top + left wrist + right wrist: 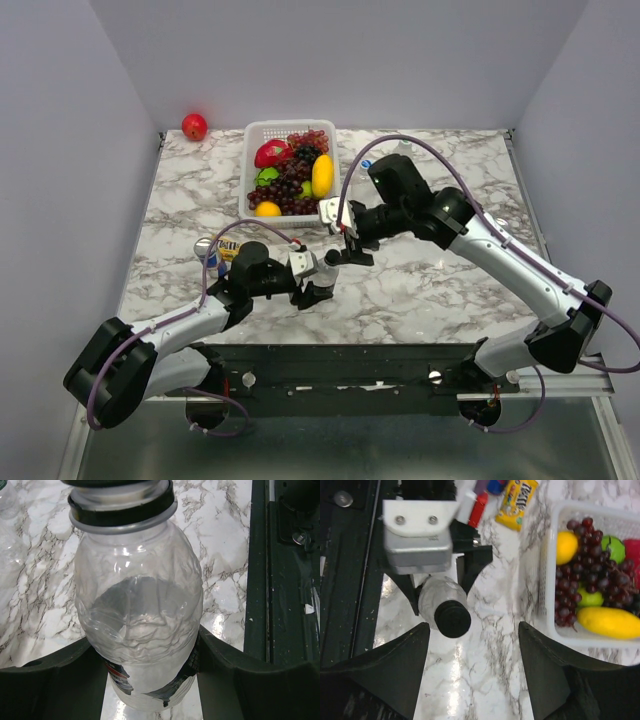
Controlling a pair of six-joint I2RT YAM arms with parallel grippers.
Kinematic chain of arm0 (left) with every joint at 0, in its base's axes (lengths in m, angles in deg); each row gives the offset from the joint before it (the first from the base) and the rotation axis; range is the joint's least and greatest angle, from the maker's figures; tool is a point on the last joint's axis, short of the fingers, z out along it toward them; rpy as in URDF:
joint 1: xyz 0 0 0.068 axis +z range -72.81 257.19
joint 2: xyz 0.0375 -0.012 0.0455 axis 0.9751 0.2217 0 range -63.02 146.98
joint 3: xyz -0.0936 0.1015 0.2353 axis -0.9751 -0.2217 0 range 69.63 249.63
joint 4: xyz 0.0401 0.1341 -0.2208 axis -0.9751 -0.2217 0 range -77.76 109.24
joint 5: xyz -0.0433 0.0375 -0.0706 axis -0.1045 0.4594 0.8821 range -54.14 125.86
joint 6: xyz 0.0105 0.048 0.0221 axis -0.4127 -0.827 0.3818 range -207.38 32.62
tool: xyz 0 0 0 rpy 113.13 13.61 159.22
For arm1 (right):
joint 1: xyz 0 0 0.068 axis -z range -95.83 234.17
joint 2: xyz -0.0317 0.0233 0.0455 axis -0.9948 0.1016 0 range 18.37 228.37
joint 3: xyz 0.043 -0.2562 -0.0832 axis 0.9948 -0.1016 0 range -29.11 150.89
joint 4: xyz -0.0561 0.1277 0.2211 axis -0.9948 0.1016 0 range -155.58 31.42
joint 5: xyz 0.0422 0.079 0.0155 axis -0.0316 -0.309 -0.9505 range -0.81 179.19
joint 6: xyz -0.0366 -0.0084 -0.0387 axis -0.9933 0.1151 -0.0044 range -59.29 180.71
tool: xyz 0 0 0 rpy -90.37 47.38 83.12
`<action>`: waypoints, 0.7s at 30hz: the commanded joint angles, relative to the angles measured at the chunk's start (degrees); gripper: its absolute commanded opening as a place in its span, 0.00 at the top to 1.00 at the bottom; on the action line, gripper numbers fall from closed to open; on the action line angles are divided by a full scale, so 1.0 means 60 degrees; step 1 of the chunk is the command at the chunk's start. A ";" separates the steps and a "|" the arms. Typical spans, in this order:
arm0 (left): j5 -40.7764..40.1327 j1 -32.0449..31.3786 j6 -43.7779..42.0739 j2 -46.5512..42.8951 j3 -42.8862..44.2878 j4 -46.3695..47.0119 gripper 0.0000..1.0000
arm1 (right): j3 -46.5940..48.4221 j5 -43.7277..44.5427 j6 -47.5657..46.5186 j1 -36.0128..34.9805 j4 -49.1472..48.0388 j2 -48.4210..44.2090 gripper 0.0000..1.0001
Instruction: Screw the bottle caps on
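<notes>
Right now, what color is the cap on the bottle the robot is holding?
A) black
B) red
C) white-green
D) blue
A: the cap on the clear bottle held in the left gripper is plainly black in both wrist views.

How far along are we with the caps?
The black cap sits on the clear bottle; its tightness is unclear. The left fingers clamp that bottle, and the right fingers are open near the cap. Remaining: tightening it, plus any other caps.
</notes>
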 commanded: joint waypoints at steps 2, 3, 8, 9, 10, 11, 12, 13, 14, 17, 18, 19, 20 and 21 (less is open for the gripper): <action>0.0483 0.0112 0.0237 -0.0085 0.0174 0.0004 1.00 | 0.0684 -0.1871 -0.1970 -0.0072 0.1430 0.0446 0.21; 0.0498 0.0126 0.0267 -0.0070 0.0189 0.0033 1.00 | 0.0759 -0.1871 -0.2290 -0.0101 0.1652 0.0506 0.21; 0.0440 0.0171 0.0486 -0.0026 0.0218 0.0223 1.00 | 0.0877 -0.1594 -0.3010 -0.0131 0.2429 0.0682 0.21; 0.0440 0.0185 0.0487 0.0003 0.0247 0.0267 1.00 | 0.0775 -0.1535 -0.3156 -0.0145 0.2430 0.0668 0.21; 0.0440 0.0185 0.0501 0.0018 0.0262 0.0297 1.00 | 0.0716 -0.1462 -0.3201 -0.0160 0.2416 0.0653 0.21; 0.0469 0.0185 0.0501 0.0047 0.0305 0.0340 1.00 | 0.0658 -0.1316 -0.3216 -0.0189 0.2300 0.0638 0.21; 0.0469 0.0185 0.0501 0.0076 0.0320 0.0370 1.00 | 0.0512 -0.1257 -0.3231 -0.0233 0.2212 0.0624 0.20; 0.0469 0.0185 0.0487 0.0105 0.0335 0.0370 1.00 | 0.0452 -0.1198 -0.3216 -0.0277 0.2124 0.0623 0.20; 0.0483 0.0185 0.0487 0.0135 0.0393 0.0385 1.00 | 0.0408 -0.1082 -0.3202 -0.0321 0.1949 0.0594 0.20; 0.0454 0.0185 0.0457 0.0194 0.0467 0.0399 1.00 | 0.0364 -0.1022 -0.3128 -0.0380 0.1801 0.0638 0.20; 0.0469 0.0185 0.0443 0.0223 0.0481 0.0385 1.00 | 0.0364 -0.0993 -0.3085 -0.0394 0.1757 0.0653 0.20; 0.0483 0.0185 0.0443 0.0252 0.0496 0.0399 1.00 | 0.0349 -0.0949 -0.3041 -0.0394 0.1684 0.0653 0.20; 0.0513 0.0185 0.0443 0.0267 0.0525 0.0385 1.00 | 0.0349 -0.0890 -0.3026 -0.0394 0.1582 0.0682 0.20; 0.0527 0.0185 0.0443 0.0296 0.0526 0.0399 1.00 | 0.0335 -0.0861 -0.3040 -0.0394 0.1537 0.0682 0.20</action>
